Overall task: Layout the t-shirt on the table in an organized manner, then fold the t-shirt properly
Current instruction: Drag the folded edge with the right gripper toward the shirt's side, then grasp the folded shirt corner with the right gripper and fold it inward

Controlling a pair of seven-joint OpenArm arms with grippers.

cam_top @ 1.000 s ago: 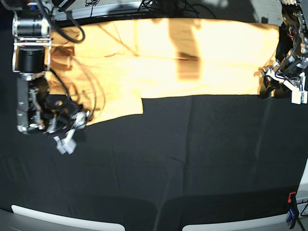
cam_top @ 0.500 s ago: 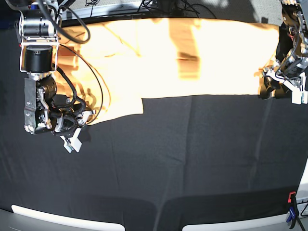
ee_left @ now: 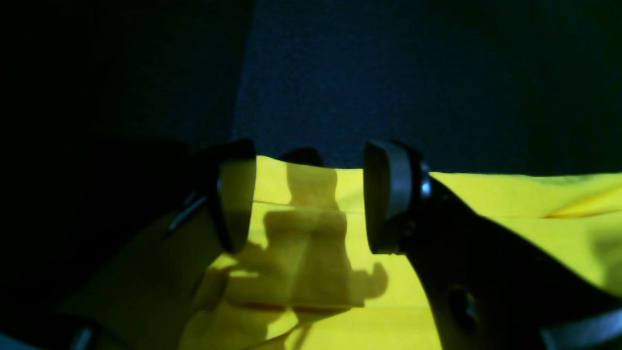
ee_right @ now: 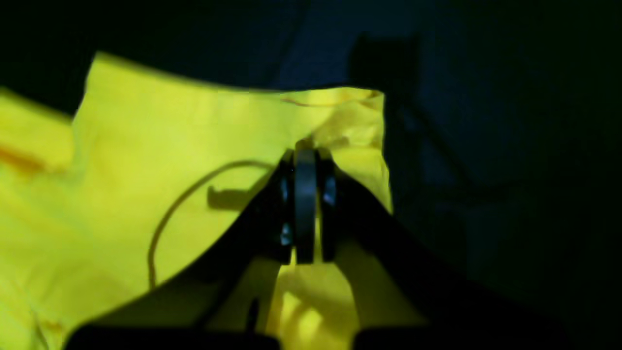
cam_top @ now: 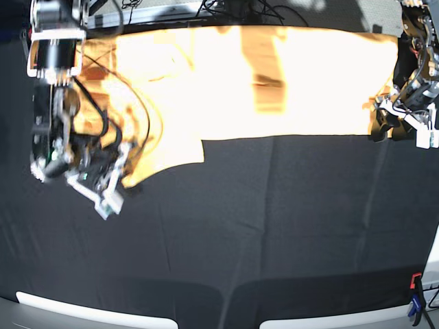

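Black cloth covers the tabletop (cam_top: 274, 226); across the upper frame lies the yellow t-shirt (cam_top: 302, 89). At upper right, the left end effector (ee_left: 311, 199) gapes half open; at left, the right end effector (ee_right: 306, 155) is pinched closed over the shirt.

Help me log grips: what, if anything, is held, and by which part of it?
The plain yellow fabric t-shirt, near a corner, just in from its edge, by the right gripper. The open left gripper holds nothing.
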